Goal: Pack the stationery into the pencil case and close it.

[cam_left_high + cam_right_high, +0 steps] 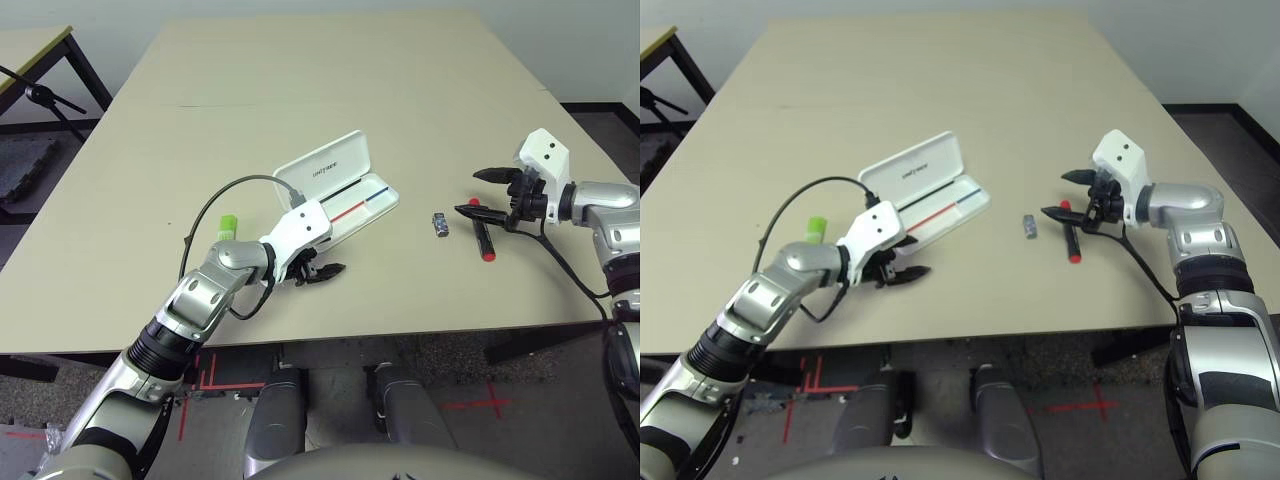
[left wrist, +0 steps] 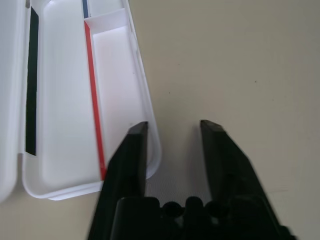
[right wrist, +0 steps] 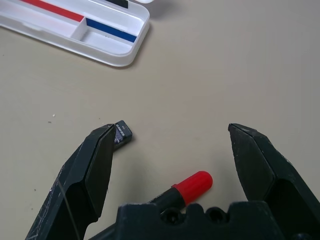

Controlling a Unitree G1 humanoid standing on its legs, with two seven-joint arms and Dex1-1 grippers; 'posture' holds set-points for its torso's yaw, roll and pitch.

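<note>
**Case open, all three items still out on the table**

Now, start at your left gripper (image 2: 172, 131): its two black fingers stand a little apart with only bare table between them, pinching nothing. One finger lies over the near corner of the pencil case (image 1: 340, 195); whether it touches the rim you cannot tell. The case lies open in the middle of the table (image 1: 300, 80), its lid raised at the far side, a red and blue stripe running along the tray.

Your right gripper (image 3: 172, 137) is spread wide and hangs over the red marker (image 1: 482, 237), which lies flat on the table with its red cap showing between the fingers. Nothing is held. The tiny dark-grey block (image 1: 440, 225) sits just beside the marker, between it and the case.

The lime-green highlighter (image 1: 229, 226) lies on the table beside your left forearm, apart from the case.
</note>
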